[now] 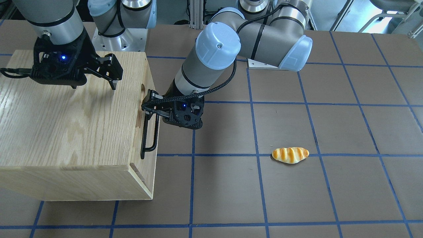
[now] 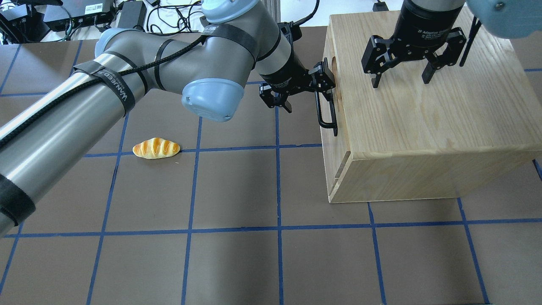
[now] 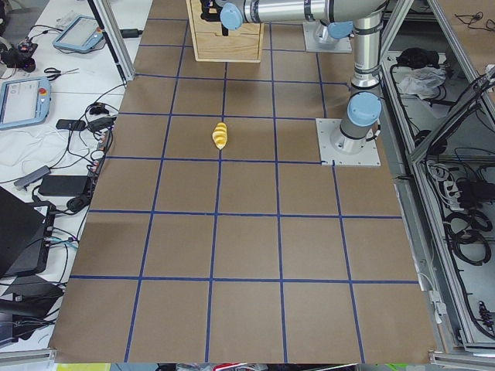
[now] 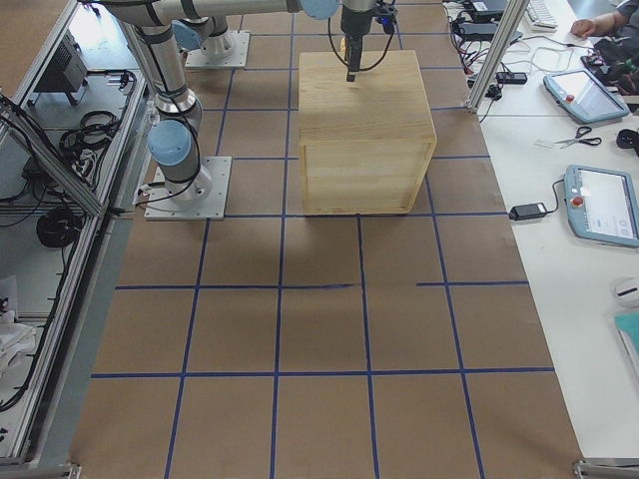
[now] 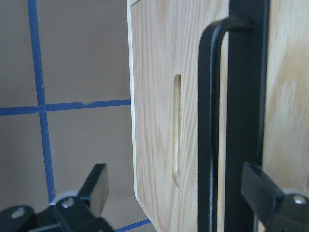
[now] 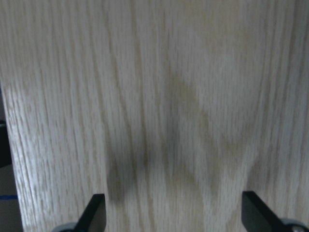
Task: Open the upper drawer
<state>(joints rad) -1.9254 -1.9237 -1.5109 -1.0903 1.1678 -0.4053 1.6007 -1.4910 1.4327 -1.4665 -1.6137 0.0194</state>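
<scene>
The big light-oak cabinet box [image 1: 66,125] at the left of the front-facing view is pale honey wood with wavy, darker tan grain. The shallow light-oak upper drawer front [image 5: 154,145] shows finer, straighter grain, crossed by its long matte-black metal bar handle [image 5: 208,145]. The flat brown table surface [image 1: 297,198] carries a grid of bright blue tape lines. The small bread roll [image 1: 290,155], right of centre, is golden yellow with orange-brown stripes. The left arm [image 2: 178,63] is silver-grey with pale blue joint caps and black bands. The left gripper [image 2: 307,91] and right gripper [image 2: 400,80] are black, each with a small blue light
</scene>
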